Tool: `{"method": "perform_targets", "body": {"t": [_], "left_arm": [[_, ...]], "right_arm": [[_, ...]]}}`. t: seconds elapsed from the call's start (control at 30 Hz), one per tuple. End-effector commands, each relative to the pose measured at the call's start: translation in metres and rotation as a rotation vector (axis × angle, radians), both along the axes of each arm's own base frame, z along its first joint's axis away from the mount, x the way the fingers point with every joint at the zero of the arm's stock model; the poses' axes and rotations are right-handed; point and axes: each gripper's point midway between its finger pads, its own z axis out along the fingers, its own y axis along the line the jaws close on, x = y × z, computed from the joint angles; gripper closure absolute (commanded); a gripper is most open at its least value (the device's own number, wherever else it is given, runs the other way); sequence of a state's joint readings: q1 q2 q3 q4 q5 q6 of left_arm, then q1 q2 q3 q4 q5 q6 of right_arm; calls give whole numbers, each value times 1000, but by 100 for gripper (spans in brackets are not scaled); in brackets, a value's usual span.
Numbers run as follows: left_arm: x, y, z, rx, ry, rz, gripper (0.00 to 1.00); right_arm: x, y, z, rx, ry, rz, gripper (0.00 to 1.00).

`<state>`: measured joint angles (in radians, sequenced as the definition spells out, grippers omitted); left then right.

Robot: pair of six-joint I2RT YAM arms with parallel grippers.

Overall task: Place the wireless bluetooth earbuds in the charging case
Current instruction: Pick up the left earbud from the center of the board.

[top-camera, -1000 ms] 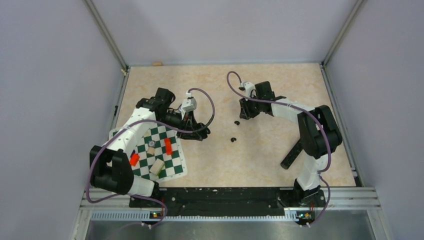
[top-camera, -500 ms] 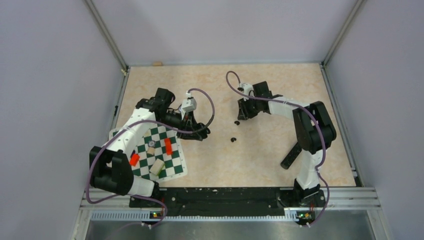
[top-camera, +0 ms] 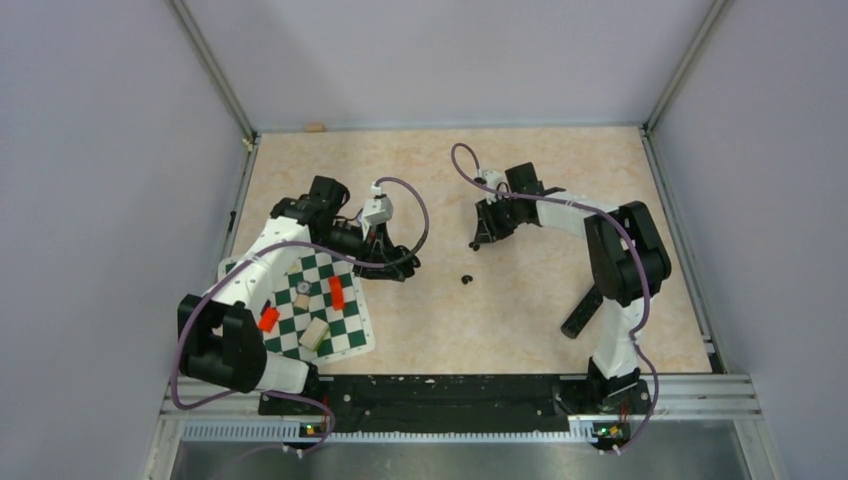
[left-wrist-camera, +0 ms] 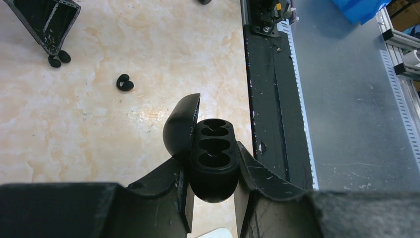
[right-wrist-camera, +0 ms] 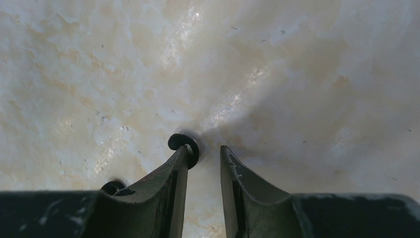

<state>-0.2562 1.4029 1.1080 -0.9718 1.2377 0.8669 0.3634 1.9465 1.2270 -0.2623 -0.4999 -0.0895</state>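
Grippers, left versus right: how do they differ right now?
The left gripper is shut on the open-lidded charging case; the right gripper is open and empty. The left gripper sits apart from the earbuds; the right gripper has one earbud beside a fingertip. Neither holds an earbud.

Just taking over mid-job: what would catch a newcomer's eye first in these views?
The black charging case, lid open and sockets empty, sits clamped in the left tool, left of centre. The right tool is down at the tabletop with one small black earbud at a fingertip; the second earbud lies loose nearby. A green-and-white chequered mat with orange pieces lies under the left arm.
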Motion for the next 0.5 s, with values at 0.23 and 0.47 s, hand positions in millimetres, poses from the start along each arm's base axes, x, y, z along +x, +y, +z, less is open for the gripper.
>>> {"method": "perform_targets", "body": {"t": [0.23,0.47], "left_arm": [[-2,-2,10,-33,-61,-15,100],[-1,-1,9,-31,-69,-15,100]], "right_arm": [[-11,7,-3,46,63,65,70],[-15,10,0,72,67,97,78]]}}
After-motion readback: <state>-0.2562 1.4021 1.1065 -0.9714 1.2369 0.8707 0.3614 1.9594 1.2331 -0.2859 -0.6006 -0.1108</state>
